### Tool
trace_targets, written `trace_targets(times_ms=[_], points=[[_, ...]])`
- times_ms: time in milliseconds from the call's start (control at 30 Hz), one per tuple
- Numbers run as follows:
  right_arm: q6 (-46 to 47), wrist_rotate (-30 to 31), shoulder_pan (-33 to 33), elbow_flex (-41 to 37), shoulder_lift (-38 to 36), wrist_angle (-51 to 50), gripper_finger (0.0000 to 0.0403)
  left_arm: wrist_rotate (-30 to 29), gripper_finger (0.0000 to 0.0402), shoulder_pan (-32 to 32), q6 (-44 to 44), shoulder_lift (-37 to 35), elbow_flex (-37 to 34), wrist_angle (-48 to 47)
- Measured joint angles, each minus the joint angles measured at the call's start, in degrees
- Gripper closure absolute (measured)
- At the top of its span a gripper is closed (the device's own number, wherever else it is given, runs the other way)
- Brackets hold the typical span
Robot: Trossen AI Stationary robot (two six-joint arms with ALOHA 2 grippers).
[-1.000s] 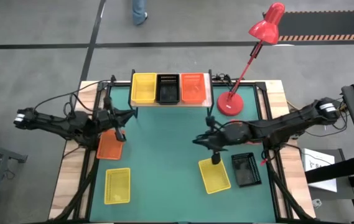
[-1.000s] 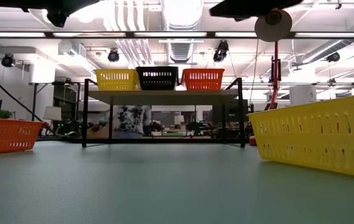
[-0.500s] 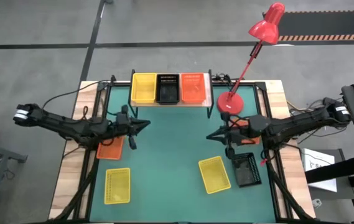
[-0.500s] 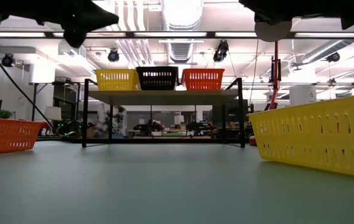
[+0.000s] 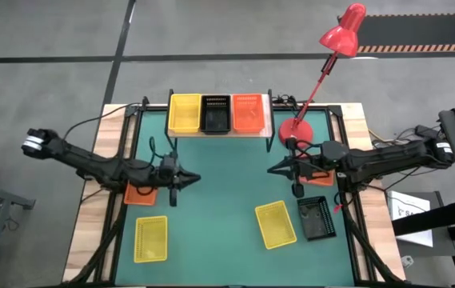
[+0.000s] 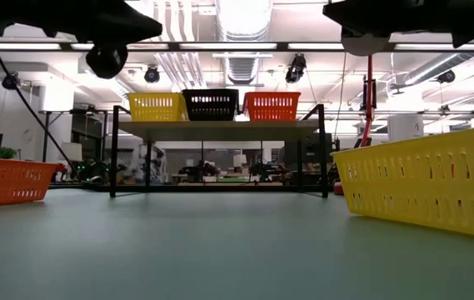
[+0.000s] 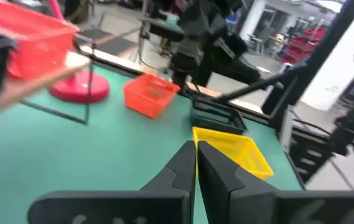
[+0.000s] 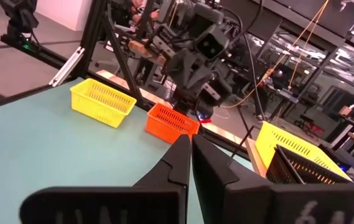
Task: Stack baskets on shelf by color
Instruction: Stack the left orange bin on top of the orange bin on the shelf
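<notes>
The shelf (image 5: 217,132) stands at the table's far edge, and its wood top carries a yellow basket (image 5: 185,113), a black one (image 5: 216,113) and an orange one (image 5: 248,112) side by side. Several more baskets lie flat on the mat. An orange one (image 5: 141,193) is partly under the left arm, with a yellow one (image 5: 150,238) nearer. On the right are a yellow one (image 5: 276,224), a black one (image 5: 317,218) and an orange one (image 5: 324,174) under the right arm. My left gripper (image 5: 189,178) and right gripper (image 5: 273,170) hover shut above mid-table, facing each other and holding nothing.
A pink-red desk lamp stands with its base (image 5: 296,133) beside the shelf's right end, and its arm leans out beyond the table. Bare green mat (image 5: 227,192) lies between the two grippers and in front of the shelf. Cables run along the table's wooden side edges.
My left gripper has swung from over the left orange basket toward the table's middle and slightly nearer. My right gripper has drawn back from over the near-right yellow basket toward the right and far side. No basket has moved.
</notes>
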Motion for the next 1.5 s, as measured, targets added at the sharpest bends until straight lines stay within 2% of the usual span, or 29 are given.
trace_targets(times_ms=[100,233,333,433,600,667,733,833,1000,1067,1200,1400,1500], points=[[0.1,0.0,0.0,0.0,-1.7,-2.3,0.0394,0.0,0.0402,-1.7,-4.2,0.6,1.4,-6.4],[0.7,0.3,0.0,0.0,-4.1,-5.7,0.0394,0.0,0.0402,-2.9,-13.3,2.3,6.2,-21.4],[0.7,0.4,0.0,0.0,-5.9,-7.7,0.0394,0.6,0.0402,-3.6,-15.9,4.7,11.0,-31.9],[0.7,0.4,0.0,0.0,-7.3,-9.5,0.0394,5.5,0.0402,-4.4,-15.9,7.2,16.9,-45.4],[0.5,0.5,0.0,0.0,-8.4,-11.0,0.0394,19.5,0.0402,-6.0,-14.6,12.0,25.1,-69.9],[0.5,0.5,0.0,0.0,-8.4,-10.9,0.0394,23.0,0.0402,-6.7,-13.1,13.8,26.7,-79.5],[0.5,0.5,0.0,0.0,-8.3,-11.0,0.0394,23.9,0.0402,-7.1,-11.4,15.4,27.3,-86.0],[0.5,0.5,0.0,0.0,-8.1,-10.9,0.0394,23.9,0.0402,-7.2,-10.2,17.1,26.9,-90.3],[0.5,0.5,0.0,0.0,-8.0,-11.1,0.0394,24.3,0.04,-7.3,-7.2,19.6,25.6,-90.5],[0.5,0.5,0.0,0.0,-8.0,-11.6,0.0394,26.2,0.0392,-7.3,-7.0,20.3,24.6,-90.6],[0.4,0.5,0.0,-0.1,-8.0,-12.5,0.0394,29.5,0.0353,-7.4,-6.9,21.1,22.0,-91.3],[0.4,0.5,0.0,-0.1,-8.0,-12.4,0.0394,29.7,0.0269,-7.4,-4.0,20.8,18.4,-91.2],[0.4,0.5,0.0,-0.1,-8.0,-12.4,0.0394,29.5,0.0242,-7.4,-1.3,20.7,17.4,-91.1]])
